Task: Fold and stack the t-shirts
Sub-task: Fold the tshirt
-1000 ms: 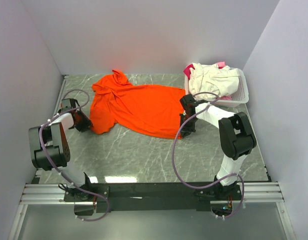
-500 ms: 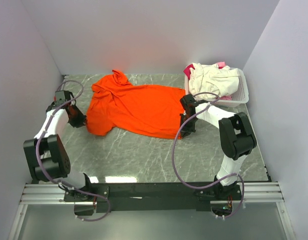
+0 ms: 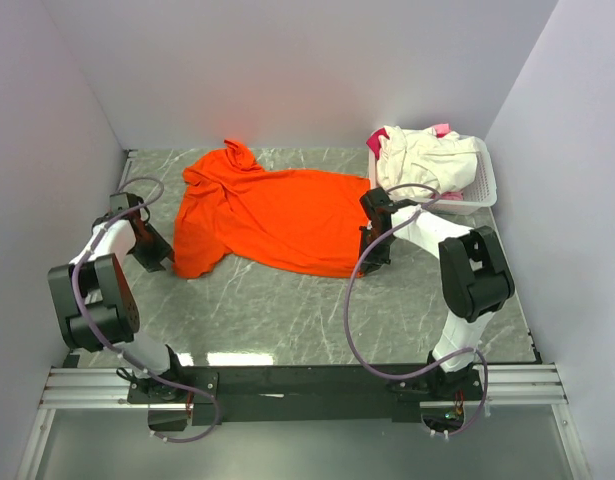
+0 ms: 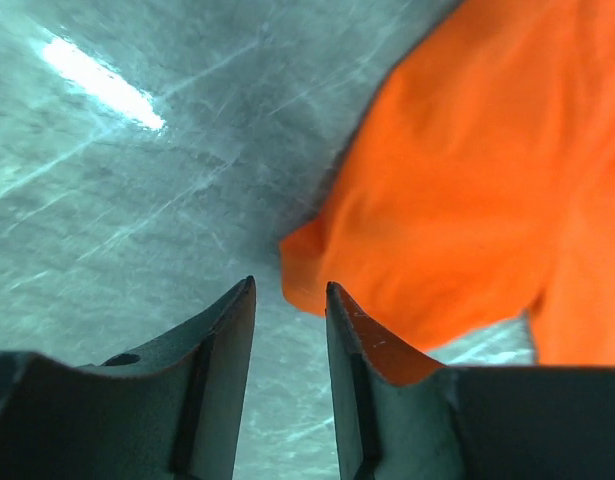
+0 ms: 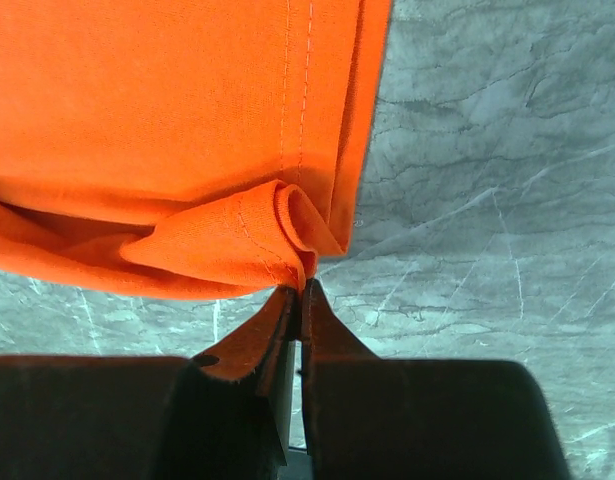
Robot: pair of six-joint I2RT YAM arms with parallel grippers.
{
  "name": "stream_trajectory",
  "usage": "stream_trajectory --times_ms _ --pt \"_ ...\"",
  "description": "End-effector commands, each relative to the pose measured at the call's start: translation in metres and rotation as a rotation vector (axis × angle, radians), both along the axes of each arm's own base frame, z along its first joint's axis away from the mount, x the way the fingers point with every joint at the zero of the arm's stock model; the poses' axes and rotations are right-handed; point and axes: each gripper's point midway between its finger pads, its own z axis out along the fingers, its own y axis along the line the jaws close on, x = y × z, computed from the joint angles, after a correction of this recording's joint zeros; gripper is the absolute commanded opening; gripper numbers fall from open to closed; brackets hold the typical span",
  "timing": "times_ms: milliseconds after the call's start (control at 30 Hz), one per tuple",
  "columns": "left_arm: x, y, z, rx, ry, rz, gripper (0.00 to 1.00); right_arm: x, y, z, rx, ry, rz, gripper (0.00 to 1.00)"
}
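The bright orange t-shirt (image 3: 272, 215) lies spread and rumpled on the grey marble table. My left gripper (image 3: 163, 263) sits low at the shirt's near left corner. In the left wrist view its jaws (image 4: 290, 292) stand apart with only table between them, and the shirt's corner (image 4: 305, 272) lies just past the tips. My right gripper (image 3: 371, 260) is at the shirt's near right corner. In the right wrist view it (image 5: 301, 290) is shut on a bunched fold of the orange hem (image 5: 257, 240). A cream-white t-shirt (image 3: 422, 160) and a pink one (image 3: 440, 129) are piled in the basket.
The white slatted basket (image 3: 484, 190) stands at the back right, close behind my right arm. White walls close in the table at the left, back and right. Bare marble (image 3: 277, 310) lies between the shirt and the arm bases.
My left gripper has swung nearer along the shirt's left edge. The shirt's near left corner now lies a little further left and nearer. The right arm has not moved.
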Motion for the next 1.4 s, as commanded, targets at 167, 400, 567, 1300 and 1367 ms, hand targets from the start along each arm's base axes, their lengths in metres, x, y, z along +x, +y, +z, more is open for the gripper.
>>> stream_trajectory --times_ms 167,400,567,1300,1367 --pt "0.009 0.002 -0.023 -0.006 0.006 -0.038 0.38 -0.003 -0.004 0.014 0.01 -0.039 -0.028 0.01" --pt "0.015 -0.007 -0.034 -0.059 -0.005 -0.049 0.37 -0.007 -0.005 0.013 0.009 -0.032 -0.038 0.01" --pt "0.018 -0.017 -0.038 -0.119 -0.018 -0.068 0.28 -0.007 -0.006 0.014 0.007 -0.033 -0.043 0.01" --pt "-0.035 -0.001 0.019 -0.064 0.105 -0.056 0.33 -0.01 -0.008 0.013 -0.007 -0.023 -0.017 0.0" --pt "-0.031 -0.005 0.018 -0.09 0.077 -0.053 0.34 -0.009 -0.008 0.014 -0.008 -0.027 -0.013 0.0"
